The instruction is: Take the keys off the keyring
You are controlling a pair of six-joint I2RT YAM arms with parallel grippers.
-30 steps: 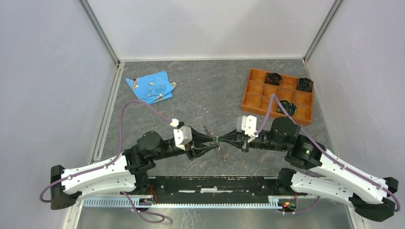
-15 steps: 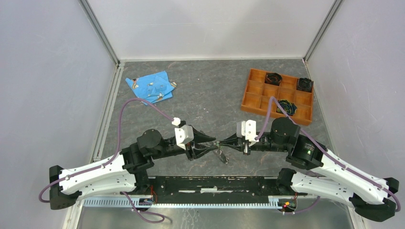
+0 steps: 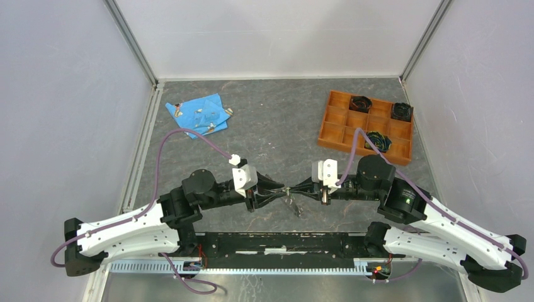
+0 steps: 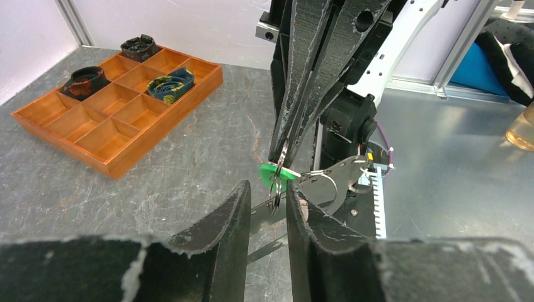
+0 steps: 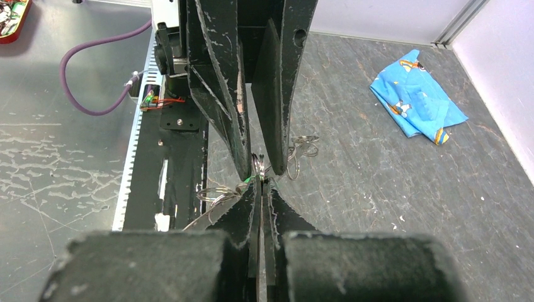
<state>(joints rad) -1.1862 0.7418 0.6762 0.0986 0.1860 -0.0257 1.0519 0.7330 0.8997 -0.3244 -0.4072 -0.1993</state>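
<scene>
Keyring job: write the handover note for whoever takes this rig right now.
Left tool: jaws narrowly apart around a thin wire ring; not gripping it.
Right tool: shut on that ring, just above the green-headed key.
Only the right tool holds it up; the flat grey metal keyring and small silvery keys dangle from it.
Done: ring picked up.
Left: the green-headed key and the others are still on; work them free.

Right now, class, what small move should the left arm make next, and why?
Probably close the left gripper: its fingers straddle the small ring beside the green-headed key with a gap, while the right gripper pinches it.
</scene>
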